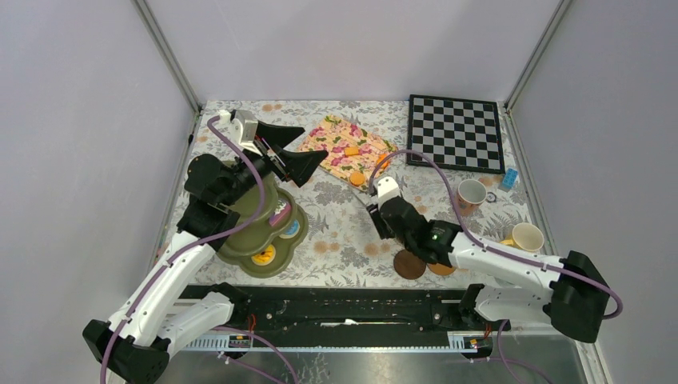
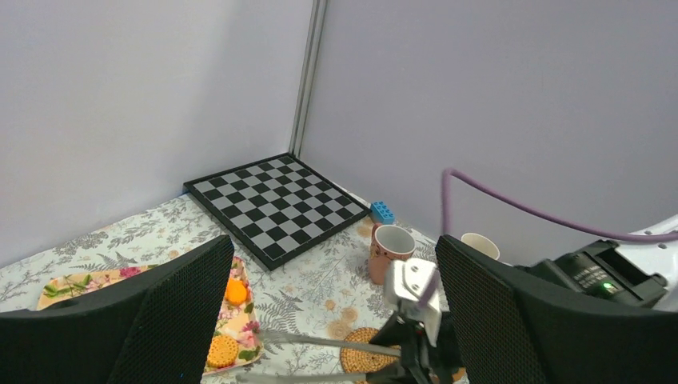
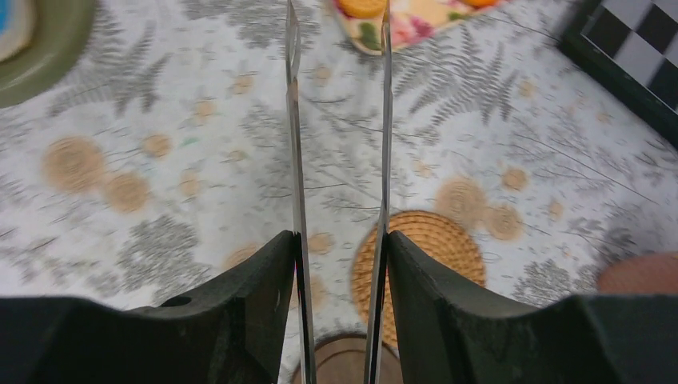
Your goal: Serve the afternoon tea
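Note:
My right gripper [image 1: 382,214] holds the metal tongs [image 3: 294,120], part open. The tong arms are apart and empty, and point toward the floral tray [image 1: 344,148], which holds orange pastries and a biscuit [image 2: 222,350]. A woven coaster [image 3: 432,248] and a dark brown coaster [image 1: 409,264] lie under that gripper [image 3: 340,240]. My left gripper [image 1: 316,142] is open and empty, raised above the olive-green stand [image 1: 240,244], which carries small pastries [image 1: 264,256]. The pink mug [image 1: 472,194] and yellow mug [image 1: 528,236] stand at the right. The pale blue mug is out of view.
The chessboard [image 1: 456,132] lies at the back right, with a blue toy brick [image 1: 509,178] by its near corner. Grey walls close in the table on three sides. The right arm's purple cable [image 1: 424,160] arcs over the middle.

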`<action>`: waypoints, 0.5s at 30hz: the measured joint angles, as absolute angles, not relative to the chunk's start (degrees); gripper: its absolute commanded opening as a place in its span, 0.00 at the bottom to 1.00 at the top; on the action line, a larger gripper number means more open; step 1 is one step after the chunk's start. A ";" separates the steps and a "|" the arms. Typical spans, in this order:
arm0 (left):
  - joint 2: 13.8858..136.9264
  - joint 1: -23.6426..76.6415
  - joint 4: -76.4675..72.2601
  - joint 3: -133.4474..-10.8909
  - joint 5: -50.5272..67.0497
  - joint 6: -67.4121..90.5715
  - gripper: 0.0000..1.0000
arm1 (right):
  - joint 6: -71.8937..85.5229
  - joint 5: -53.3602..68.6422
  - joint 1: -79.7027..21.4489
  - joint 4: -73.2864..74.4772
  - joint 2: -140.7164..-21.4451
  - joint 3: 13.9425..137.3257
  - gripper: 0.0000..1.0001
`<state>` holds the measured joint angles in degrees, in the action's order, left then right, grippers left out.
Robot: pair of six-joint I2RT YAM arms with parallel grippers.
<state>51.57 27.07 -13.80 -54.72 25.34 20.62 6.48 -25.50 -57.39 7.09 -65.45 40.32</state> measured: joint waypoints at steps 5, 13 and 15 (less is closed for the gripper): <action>51.66 27.07 -13.80 -54.72 25.34 20.62 0.99 | 5.45 -26.13 -50.81 7.97 -71.37 44.05 0.54; 51.66 27.07 -13.80 -54.72 25.32 20.60 0.99 | 4.38 -22.46 -41.19 7.81 -85.19 58.85 0.54; 51.66 27.09 -13.80 -54.72 25.32 20.60 0.99 | 4.73 -20.91 -39.94 7.92 -88.53 62.70 0.54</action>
